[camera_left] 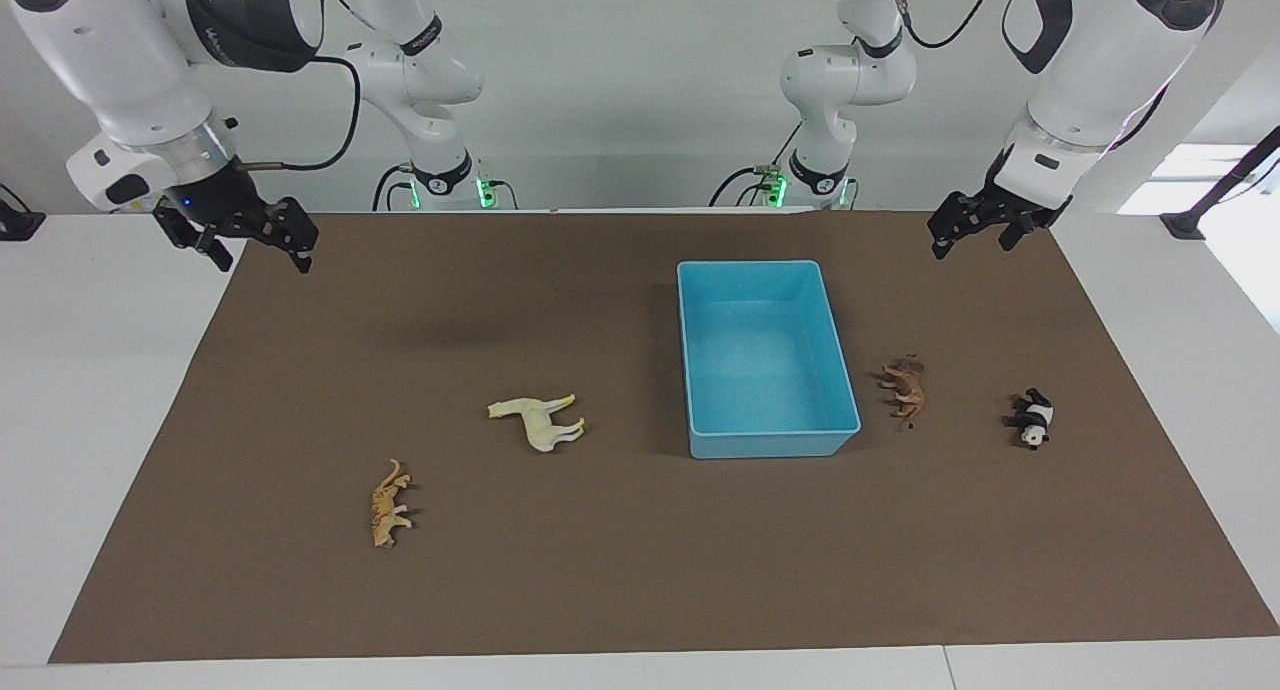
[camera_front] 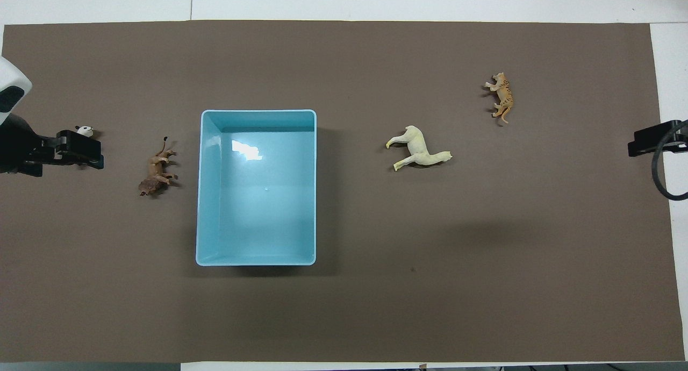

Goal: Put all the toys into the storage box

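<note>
**Four toys still out, box still bare**

Both arms are raised over the tabletop (camera_left: 120, 390), the right one moving. The left hand (camera_left: 985, 225) hangs over the middle of the brown mat's (camera_left: 640, 570) edge at the left arm's end, the right hand (camera_left: 255, 242) over the middle of the edge at the right arm's end; each looks released, fingers spread and grasping nothing.

Next comes the storage box (camera_left: 845, 395), a light blue, smooth, glossy plastic tray with low walls and a rounded rim, standing on the matte mat somewhat toward the left arm's end. Nothing lies in it, so by my judgement the task has not begun: all four toys remain to be moved.

Level with the box's farther half lie the brown animal (camera_left: 906, 388), just beside the box, and the black-and-white panda (camera_left: 1031, 419), small and rounded, toward the left arm's end. Toward the right arm's end lies the cream-white horse (camera_left: 540, 421), the largest, long-legged, on its side. Farthest from the robots lies the orange striped tiger (camera_left: 389, 504), slim, also on its side.
</note>
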### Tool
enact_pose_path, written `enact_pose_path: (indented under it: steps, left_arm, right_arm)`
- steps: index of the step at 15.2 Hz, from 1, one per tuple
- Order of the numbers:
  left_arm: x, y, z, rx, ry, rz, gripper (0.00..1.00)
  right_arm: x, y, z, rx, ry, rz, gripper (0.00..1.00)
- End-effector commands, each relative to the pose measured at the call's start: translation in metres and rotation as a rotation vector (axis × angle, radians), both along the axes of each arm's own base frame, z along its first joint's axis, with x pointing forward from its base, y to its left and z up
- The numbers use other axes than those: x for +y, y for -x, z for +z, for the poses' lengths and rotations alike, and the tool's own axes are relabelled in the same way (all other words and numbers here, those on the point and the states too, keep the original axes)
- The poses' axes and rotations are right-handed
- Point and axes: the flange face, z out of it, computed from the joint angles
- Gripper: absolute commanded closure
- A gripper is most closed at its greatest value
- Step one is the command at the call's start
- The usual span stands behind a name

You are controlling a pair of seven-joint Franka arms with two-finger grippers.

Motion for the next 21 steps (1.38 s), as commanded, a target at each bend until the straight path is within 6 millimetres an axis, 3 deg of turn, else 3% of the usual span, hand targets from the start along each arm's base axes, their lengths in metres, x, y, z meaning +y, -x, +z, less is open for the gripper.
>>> enact_pose_path:
  steps: [1,5,8,12,14,17,19,21]
  left_arm:
    - [0.002,0.007,0.005,0.001,0.008,-0.001,0.00]
    - [0.002,0.007,0.005,0.001,0.008,-0.001,0.00]
    - [0.002,0.006,0.005,-0.002,0.009,0.001,0.00]
    - [-0.001,0.007,0.001,-0.015,0.007,-0.001,0.00]
    - [0.001,0.002,-0.003,-0.062,0.011,-0.012,0.00]
    - [0.005,-0.008,-0.024,-0.180,0.018,0.006,0.00]
    - [0.009,-0.018,-0.047,-0.185,0.010,0.003,0.00]
    - [0.013,-0.037,-0.085,-0.174,-0.006,0.001,0.00]
  right_arm:
    - [0.003,-0.036,-0.054,-0.006,0.000,0.016,0.00]
    - [0.004,-0.074,-0.119,-0.058,0.006,0.024,0.00]
    - [0.021,-0.091,-0.162,-0.060,0.006,0.054,0.00]
    - [0.048,-0.105,-0.205,-0.075,0.007,0.102,0.00]
    - [0.046,-0.109,-0.213,-0.078,0.008,0.139,0.00]
    - [0.052,-0.119,-0.243,-0.103,0.010,0.155,0.00]
    - [0.052,-0.121,-0.251,-0.104,0.012,0.157,0.00]
    - [0.052,-0.129,-0.251,-0.116,0.013,0.157,0.00]
